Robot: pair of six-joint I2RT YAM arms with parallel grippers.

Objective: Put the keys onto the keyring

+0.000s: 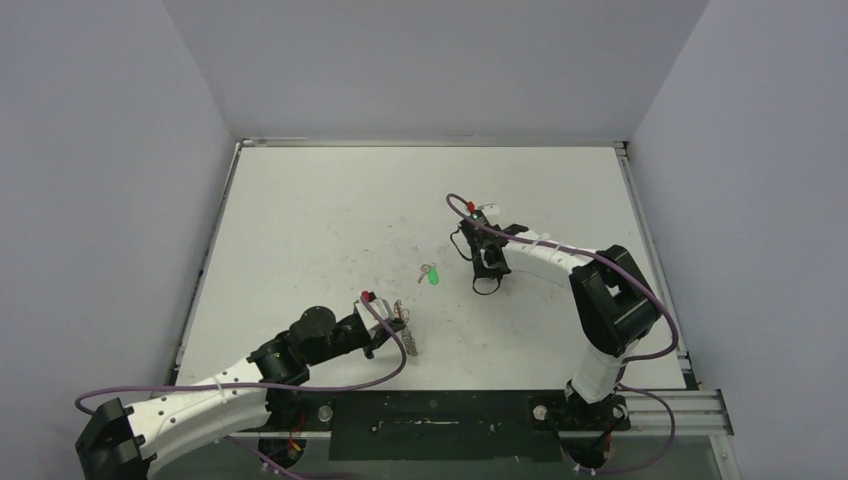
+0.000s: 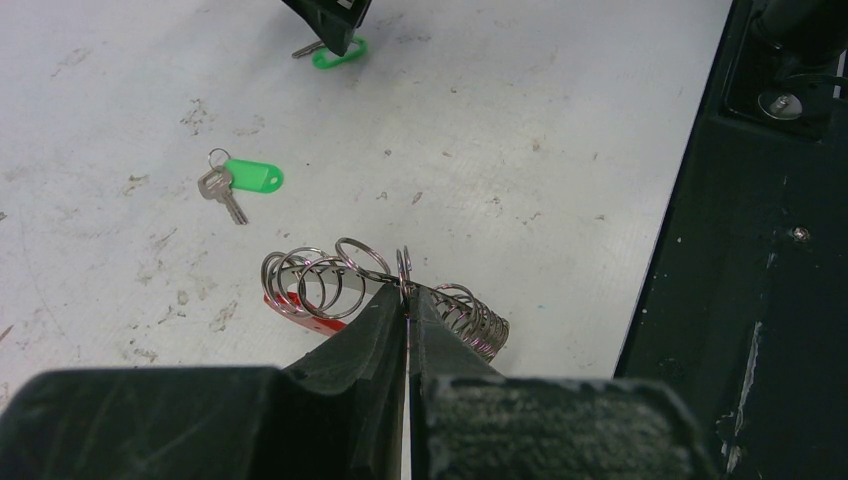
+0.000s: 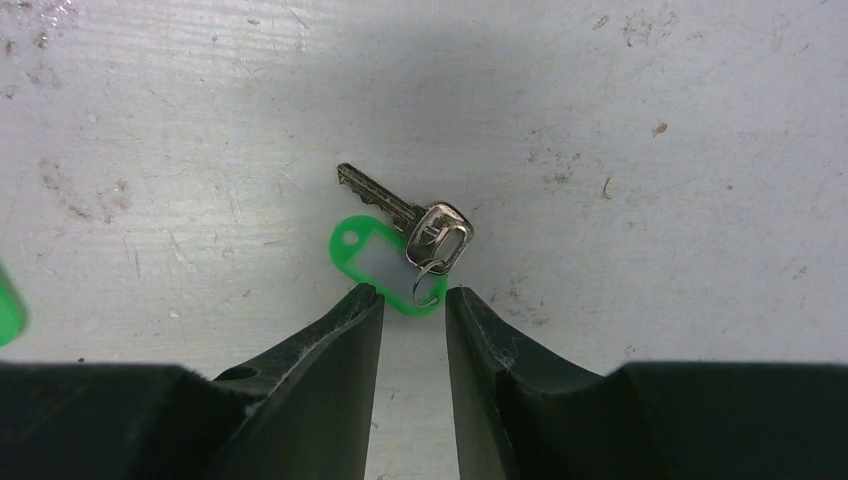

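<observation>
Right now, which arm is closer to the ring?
Left. The left gripper has its jaws shut on the ring. The right gripper is apart from the ring, jaws open over a green-tagged key.

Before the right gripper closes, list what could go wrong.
1. The keys lie flat on the table, and the open right gripper straddles only the end of their green tag. Closing may pinch just the edge and flick them away.
2. The left gripper is shut on one thin loop of the keyring, so the ring may twist or slip when the keys are pushed on.
</observation>
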